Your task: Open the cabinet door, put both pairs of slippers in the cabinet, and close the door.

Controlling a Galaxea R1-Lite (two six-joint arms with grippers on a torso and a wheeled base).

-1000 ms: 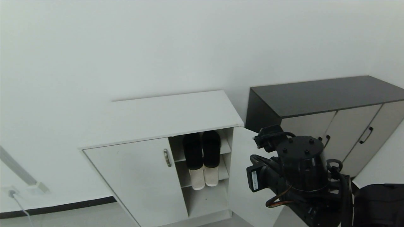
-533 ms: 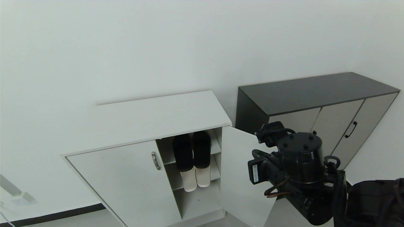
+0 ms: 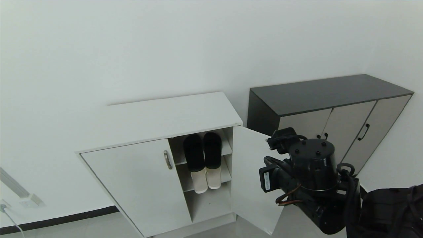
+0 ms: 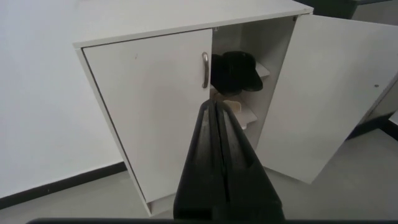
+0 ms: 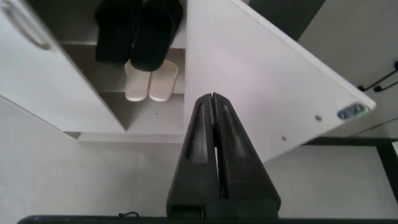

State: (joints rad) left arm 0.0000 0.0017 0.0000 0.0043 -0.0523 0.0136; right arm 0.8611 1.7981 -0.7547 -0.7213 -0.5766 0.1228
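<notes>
The white cabinet (image 3: 165, 115) has its left door (image 3: 132, 185) closed and its right door (image 3: 251, 178) swung open. Inside, a black pair of slippers (image 3: 203, 150) rests on the upper shelf and a white pair (image 3: 206, 178) on the shelf below. My right arm (image 3: 310, 165) is beside the open door's inner face. My right gripper (image 5: 213, 98) is shut and empty, a little in front of the open door (image 5: 261, 93), with both pairs (image 5: 140, 25) (image 5: 152, 81) beyond it. My left gripper (image 4: 213, 106) is shut and empty, facing the closed door's handle (image 4: 204, 70).
A dark-topped cabinet (image 3: 324, 92) with grey doors stands against the wall just right of the white one. A wall socket with a cable (image 3: 3, 208) sits low at the far left. Bare floor lies in front of the cabinets.
The whole head picture has shifted, so the camera has moved. The door stays open at about the same angle and the slippers lie as before.
</notes>
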